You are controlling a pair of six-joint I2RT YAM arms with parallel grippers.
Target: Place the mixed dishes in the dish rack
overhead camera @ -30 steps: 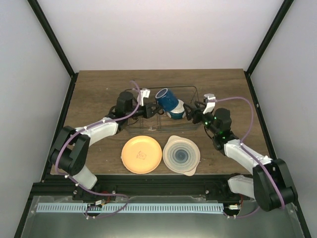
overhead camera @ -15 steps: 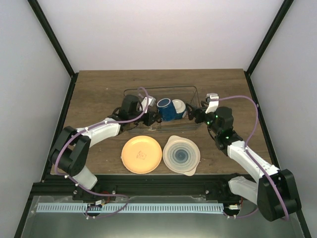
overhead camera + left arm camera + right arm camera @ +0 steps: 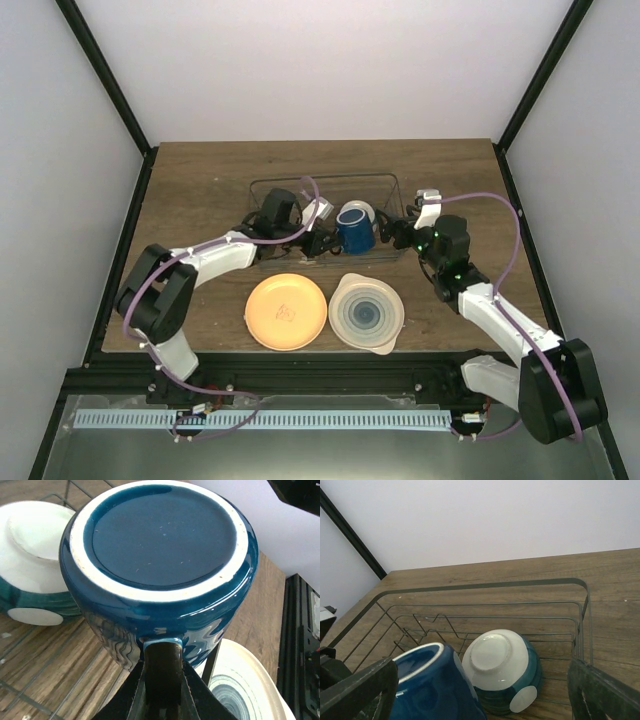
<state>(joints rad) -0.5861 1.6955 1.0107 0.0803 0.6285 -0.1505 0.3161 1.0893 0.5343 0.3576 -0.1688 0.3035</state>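
left gripper (image 3: 161, 680) jaws clamped on handle of mug (image 3: 160, 565). mug upside down inside rack (image 3: 300, 185), just near of overturned bowl (image 3: 500, 667). right gripper (image 3: 395, 232) jaws apart, at rack right end. risk: mug not seated flat on wires, tips against bowl on release; fingers may drag handle.

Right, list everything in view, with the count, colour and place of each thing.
dish rack: 1, dark wire, far middle of the table
mug: 1, dark blue, base up in the rack, beside the bowl
bowl: 1, white base with teal sides, upside down in the rack
orange plate: 1, orange, on the table in front of the rack
blue-ringed plate: 1, pale with blue rings, right of the orange plate
table: 1, brown wood
left gripper: 1, black, shut on the mug's handle
right gripper: 1, black, open, at the rack's right end
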